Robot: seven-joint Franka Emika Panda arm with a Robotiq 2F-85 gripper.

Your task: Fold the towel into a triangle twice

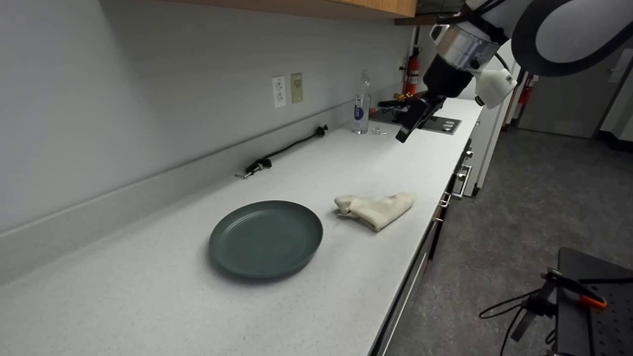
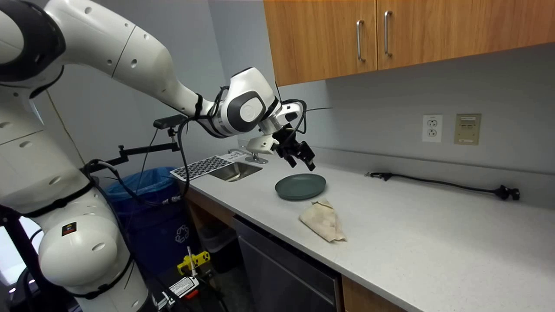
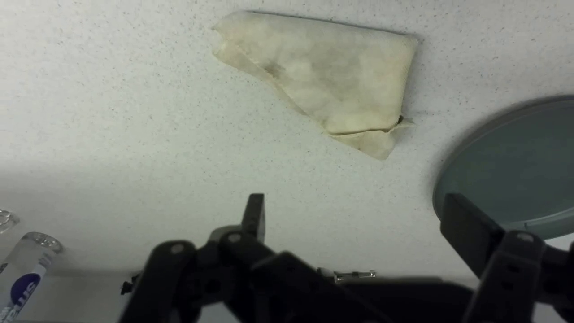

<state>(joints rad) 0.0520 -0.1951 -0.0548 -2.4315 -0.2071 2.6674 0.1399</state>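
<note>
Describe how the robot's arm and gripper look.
The arm is white and rounded, with dark grey joint rings, black straps, black cables and a small dark label. Past a silver collar, the gripper is black, with blocky fingers.

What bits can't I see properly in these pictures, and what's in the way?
Lower layers of the towel: all views, hidden under its top layer.
Right side of the plate: wrist view, cut off by the picture's edge; one of the fingers covers another bit.
Top of the bottle: wrist view, cut off at the bottom left corner.
Small writing on the bottle's label: an exterior view, too tiny and blurry.
</note>
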